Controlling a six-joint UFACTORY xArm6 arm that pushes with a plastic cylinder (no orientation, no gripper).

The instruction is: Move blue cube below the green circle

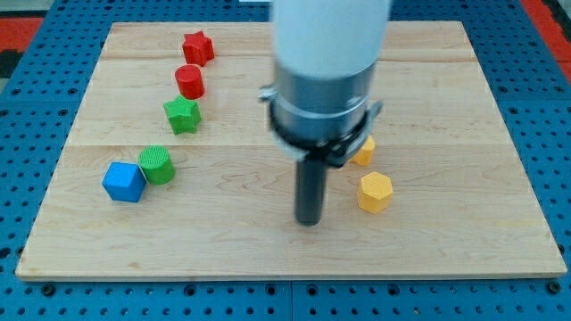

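The blue cube lies near the board's left edge, touching the left side of the green circle. My tip rests on the board right of centre, far to the right of both. It is just left of the yellow hexagon and touches no block.
A green star, a red circle and a red star run in a line up from the green circle. A second yellow block is partly hidden behind the arm. The wooden board sits on a blue pegboard.
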